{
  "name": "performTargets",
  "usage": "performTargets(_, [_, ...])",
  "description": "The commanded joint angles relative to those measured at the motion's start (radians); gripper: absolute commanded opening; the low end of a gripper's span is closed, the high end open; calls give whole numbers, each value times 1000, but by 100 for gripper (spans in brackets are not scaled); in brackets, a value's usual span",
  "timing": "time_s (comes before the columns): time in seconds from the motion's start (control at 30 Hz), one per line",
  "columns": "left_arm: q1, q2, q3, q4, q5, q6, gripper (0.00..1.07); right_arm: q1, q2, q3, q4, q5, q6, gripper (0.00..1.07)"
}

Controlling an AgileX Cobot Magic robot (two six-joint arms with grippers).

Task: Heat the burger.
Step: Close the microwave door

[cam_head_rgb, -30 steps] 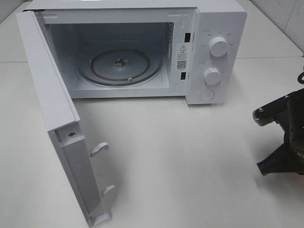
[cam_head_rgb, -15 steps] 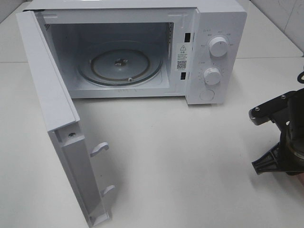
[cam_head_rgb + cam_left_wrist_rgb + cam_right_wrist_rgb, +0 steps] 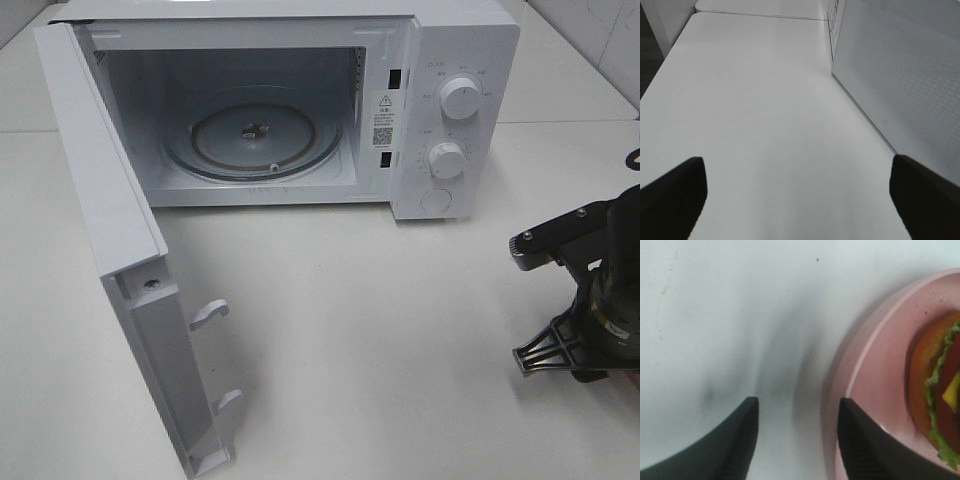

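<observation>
While the microwave (image 3: 300, 110) stands with its door (image 3: 120, 250) swung wide to receive it, I find the burger (image 3: 940, 390) on its pink plate (image 3: 875, 390) at the desk's (image 3: 380, 340) near right, the right claw (image 3: 797, 435) parted just beside the rim, grasping nothing, the left claw (image 3: 797, 200) released.

I see the microwave (image 3: 300, 110) at the table's (image 3: 400, 350) back, door (image 3: 120, 250) swung left; the burger (image 3: 940, 390) sits on the plate (image 3: 880, 370)

Black right gripper (image 3: 797, 440), ribbed fingers (image 3: 865, 445)
</observation>
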Motion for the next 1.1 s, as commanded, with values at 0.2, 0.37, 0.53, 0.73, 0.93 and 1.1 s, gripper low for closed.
performTargets(0.2, [3,-14,0,-10,-17,0,91,-6,-12,-5,20,-22,-50,65])
performTargets(0.37, [3,-14,0,-10,-17,0,91,-6,-93,-5,20,-21,-82,75])
performTargets(0.53, [3,-14,0,-10,-17,0,91,-6,-240,-5,50,-26,-186,77])
performTargets(0.73, [3,-14,0,-10,-17,0,91,-6,-337,-5,194,-53,-346,77])
performTargets(0.93, [3,-14,0,-10,-17,0,91,-6,-451,-5,452,-58,-616,76])
performTargets(1.1, [3,-14,0,-10,-17,0,91,-6,-534,-5,591,-15,-799,76])
